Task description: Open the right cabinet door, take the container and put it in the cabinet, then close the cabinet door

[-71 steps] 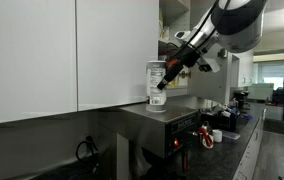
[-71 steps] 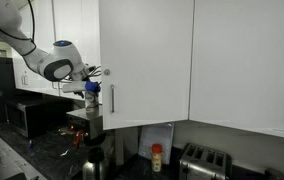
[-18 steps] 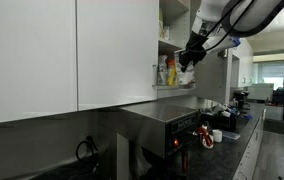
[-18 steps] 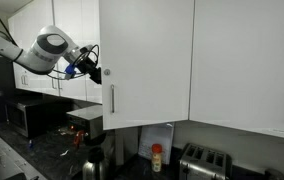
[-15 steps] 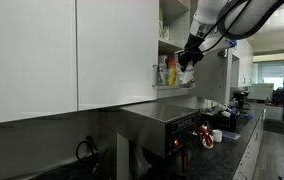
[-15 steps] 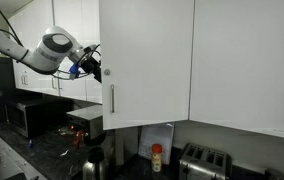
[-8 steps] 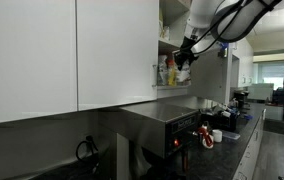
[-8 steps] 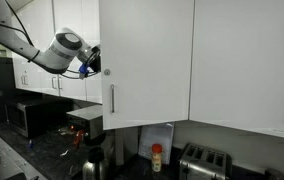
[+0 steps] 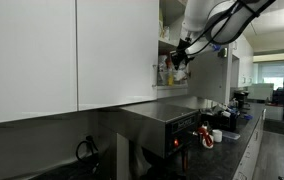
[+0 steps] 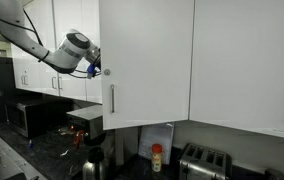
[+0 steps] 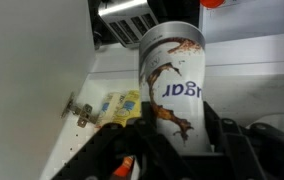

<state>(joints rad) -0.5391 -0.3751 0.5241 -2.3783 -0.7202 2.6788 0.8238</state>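
Observation:
My gripper is shut on the container, a white jar with a brown splash and 'sugar' printed on it. In an exterior view the gripper reaches into the open cabinet at shelf height. Small yellow items lie on the shelf beside the jar, and they also show from outside. The right cabinet door stands swung open, its silver bar handle near its left edge. That door hides the gripper and jar in this view; only the arm's wrist shows.
A steel machine stands right below the open cabinet. A door hinge sits on the cabinet wall left of the jar. A microwave, a toaster and small items stand on the counter.
The gripper carried the container up from above the steel machine to shelf height, then moved further into the cabinet. In the last half second it edged deeper behind the door.

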